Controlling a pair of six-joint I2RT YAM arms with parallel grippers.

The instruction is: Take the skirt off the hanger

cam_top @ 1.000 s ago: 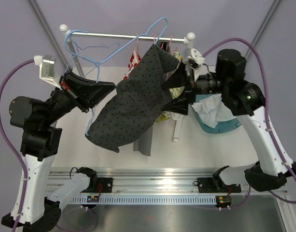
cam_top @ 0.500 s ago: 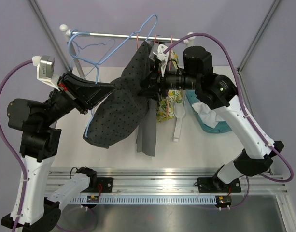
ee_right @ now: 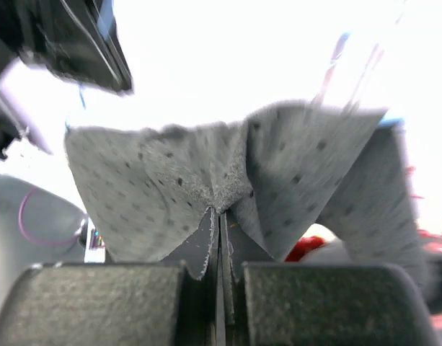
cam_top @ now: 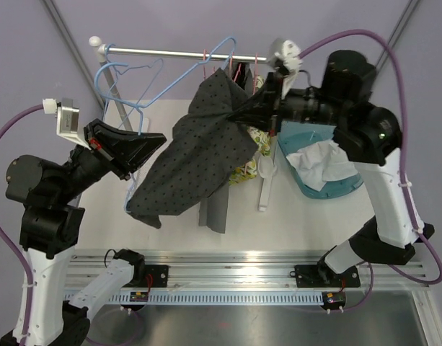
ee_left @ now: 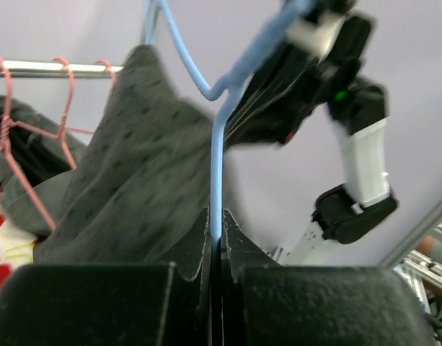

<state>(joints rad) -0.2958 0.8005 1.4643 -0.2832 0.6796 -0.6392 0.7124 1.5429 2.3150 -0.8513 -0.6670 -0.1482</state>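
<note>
Blue hanger (ee_left: 217, 166) pinched left, skirt (cam_top: 199, 158) pinched right, aloft

White table (cam_top: 293, 216) carries a teal basin (cam_top: 334, 190) at right; a white bar (cam_top: 263, 193) lies just beside it.

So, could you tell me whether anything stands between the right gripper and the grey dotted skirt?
Nothing visible does: the right gripper is shut directly on the grey dotted fabric skirt, while the left gripper clamps the blue wire hanger.

Left arm (cam_top: 65, 180) and right arm (cam_top: 376, 140) raised inward, jaws pinched.
</note>
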